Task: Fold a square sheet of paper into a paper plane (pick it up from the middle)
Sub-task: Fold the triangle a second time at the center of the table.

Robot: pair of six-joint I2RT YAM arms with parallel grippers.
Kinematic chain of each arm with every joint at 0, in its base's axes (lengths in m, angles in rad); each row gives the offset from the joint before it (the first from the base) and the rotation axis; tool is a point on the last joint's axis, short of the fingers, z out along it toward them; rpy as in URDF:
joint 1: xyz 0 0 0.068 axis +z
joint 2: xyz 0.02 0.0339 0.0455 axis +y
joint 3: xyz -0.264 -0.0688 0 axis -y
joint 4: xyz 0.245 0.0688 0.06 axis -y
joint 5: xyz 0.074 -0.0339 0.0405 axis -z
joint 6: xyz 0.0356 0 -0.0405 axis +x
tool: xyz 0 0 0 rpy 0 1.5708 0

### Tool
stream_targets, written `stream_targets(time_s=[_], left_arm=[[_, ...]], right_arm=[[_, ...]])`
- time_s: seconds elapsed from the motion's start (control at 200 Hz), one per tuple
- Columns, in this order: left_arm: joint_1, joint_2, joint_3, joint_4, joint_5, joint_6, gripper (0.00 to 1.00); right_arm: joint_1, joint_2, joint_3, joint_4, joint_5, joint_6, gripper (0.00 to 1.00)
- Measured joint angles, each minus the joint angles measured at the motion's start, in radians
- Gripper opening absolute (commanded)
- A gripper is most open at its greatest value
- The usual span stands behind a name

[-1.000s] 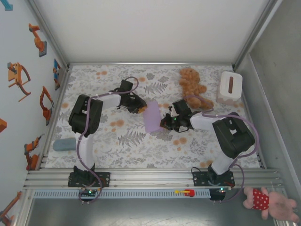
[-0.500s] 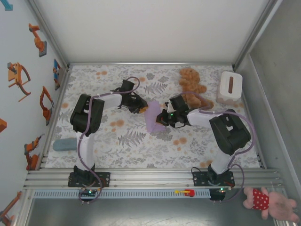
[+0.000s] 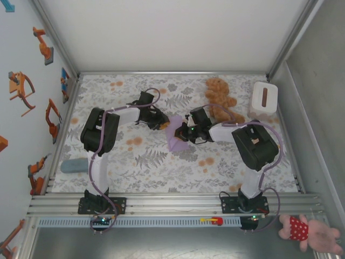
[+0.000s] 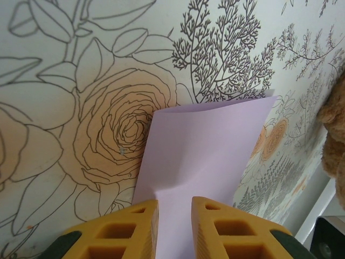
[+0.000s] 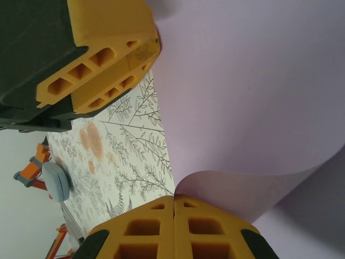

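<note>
Floral table [image 3: 145,167] bears teddy bear [image 3: 219,98], white box [image 3: 264,98], grey-blue pad [image 3: 73,165], lavender paper [image 4: 205,140].

Arm bodies: matched pair, same build.
I see white link shells between bulky black joint housings on the left arm [image 3: 97,167] and the right arm [image 3: 256,147], a purple cable looped along each, and black base plates. The left claw [image 4: 174,210] and the right claw [image 5: 173,205] have yellow-orange fingers with lattice cut-outs, and the left has a ribbed pad.
</note>
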Motion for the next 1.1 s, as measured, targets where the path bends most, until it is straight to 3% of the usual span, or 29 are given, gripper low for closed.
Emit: stream_targets(time_s=[1.097], left_arm=[[-0.002,0.0,0.0,0.0,0.0,0.0,0.23]], right_arm=[[0.011,0.08,0.03,0.063,-0.003,0.0,0.0]])
